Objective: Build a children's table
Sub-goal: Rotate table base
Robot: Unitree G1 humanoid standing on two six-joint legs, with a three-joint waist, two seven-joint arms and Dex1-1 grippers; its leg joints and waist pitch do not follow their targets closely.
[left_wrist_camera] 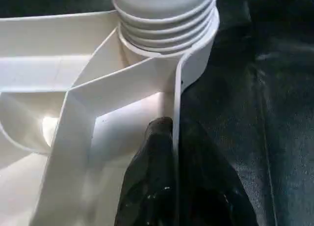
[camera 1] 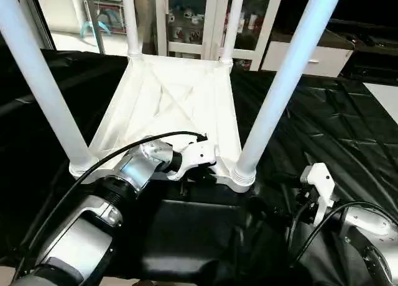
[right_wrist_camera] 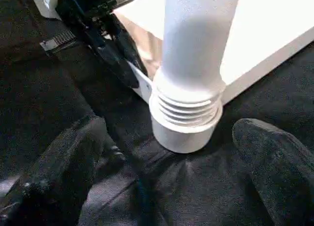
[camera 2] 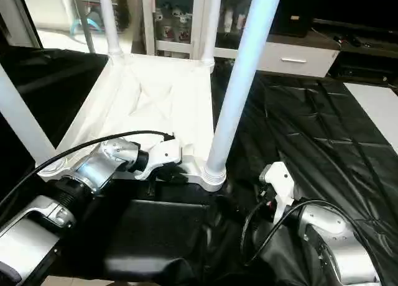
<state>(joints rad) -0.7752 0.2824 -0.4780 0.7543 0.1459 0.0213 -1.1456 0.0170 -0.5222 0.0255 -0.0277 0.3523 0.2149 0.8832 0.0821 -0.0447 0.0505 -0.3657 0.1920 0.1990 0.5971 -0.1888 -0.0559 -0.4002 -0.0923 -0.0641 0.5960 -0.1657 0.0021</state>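
The children's table (camera 1: 168,106) lay upside down on a black sheet (camera 1: 323,124), its X-ribbed underside facing up and all four legs standing in the corner sockets. Two legs rose at the near corners, one on the left (camera 1: 40,81) and one on the right (camera 1: 283,84); two more stood at the far corners (camera 1: 130,22) (camera 1: 233,25). The near right leg's ribbed collar (right_wrist_camera: 185,113) sat in its socket on the sheet.

The left gripper (left_wrist_camera: 169,152) was at the table's near edge wall, just beside the near right socket, its jaws pinching that thin white wall (left_wrist_camera: 175,103), one black finger (left_wrist_camera: 154,157) inside and the other outside. A black cable (camera 1: 124,146) looped over the left wrist.

The right gripper (right_wrist_camera: 181,157) hung low over the sheet just in front of the near right leg, jaws spread wide with the collar seen between its two fingers (right_wrist_camera: 73,157), touching nothing.

Behind the table stood a white cabinet with glass doors (camera 1: 186,18) holding small figures, and a white drawer unit (camera 1: 311,56) to its right. A pale sheet (camera 1: 385,99) lay at the far right edge.
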